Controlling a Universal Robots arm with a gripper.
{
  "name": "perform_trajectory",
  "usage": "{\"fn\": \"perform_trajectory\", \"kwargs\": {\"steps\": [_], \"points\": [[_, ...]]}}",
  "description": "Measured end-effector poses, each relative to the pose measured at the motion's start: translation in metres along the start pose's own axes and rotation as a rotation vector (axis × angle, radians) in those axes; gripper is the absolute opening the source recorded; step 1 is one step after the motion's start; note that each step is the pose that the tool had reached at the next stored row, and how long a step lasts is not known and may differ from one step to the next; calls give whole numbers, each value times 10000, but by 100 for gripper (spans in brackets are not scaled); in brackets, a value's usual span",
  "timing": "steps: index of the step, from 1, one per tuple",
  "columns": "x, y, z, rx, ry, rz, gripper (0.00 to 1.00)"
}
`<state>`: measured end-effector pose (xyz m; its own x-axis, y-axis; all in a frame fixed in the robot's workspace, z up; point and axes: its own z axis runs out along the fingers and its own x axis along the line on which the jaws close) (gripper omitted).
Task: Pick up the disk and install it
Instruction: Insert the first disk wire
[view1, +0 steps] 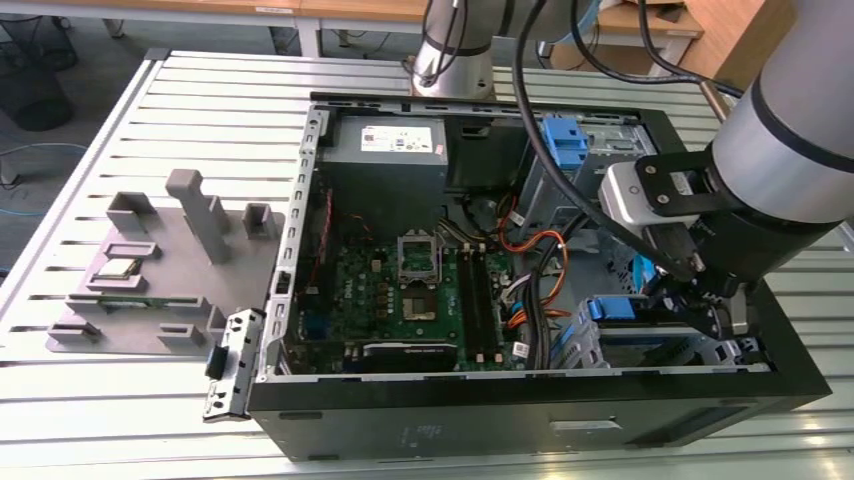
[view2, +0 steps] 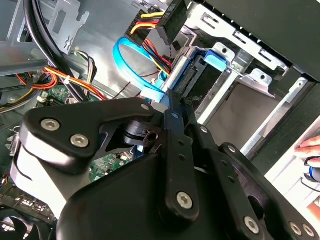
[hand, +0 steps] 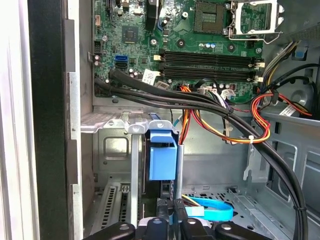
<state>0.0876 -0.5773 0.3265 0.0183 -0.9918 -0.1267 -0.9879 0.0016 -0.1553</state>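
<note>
Second wrist view puts the disk (view2: 192, 82), a flat drive edged in blue plastic rails, standing in the silver metal drive cage (view2: 240, 75) just ahead of the hand (view2: 172, 100). The black fingers (view2: 176, 140) look drawn close together at its edge, though a firm grip cannot be confirmed. My judgement: the disk is already in its bay and seating is nearly done. Beyond the hand lie the pale blue ribbon cable (view2: 131, 62) and green motherboard (hand: 200, 45). The open black computer case (view1: 534, 400) rests on a slatted grey metal table (view1: 134, 390).
</note>
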Motion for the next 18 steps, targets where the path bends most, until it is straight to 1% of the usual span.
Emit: {"fn": "perform_trajectory", "kwargs": {"steps": [2, 3, 6, 8, 12, 14, 16, 18], "points": [[0, 0, 0, 0, 2, 0, 17], [0, 0, -1, 0, 4, -1, 23], [-2, -3, -16, 0, 9, -1, 23], [-8, -10, -62, 0, 5, 0, 23], [-25, -31, -192, 0, 8, -1, 23], [-32, -39, -247, 0, 6, 0, 23], [-36, -45, -282, 0, 7, -1, 23], [-37, -46, -288, 0, 4, -1, 23]]}}
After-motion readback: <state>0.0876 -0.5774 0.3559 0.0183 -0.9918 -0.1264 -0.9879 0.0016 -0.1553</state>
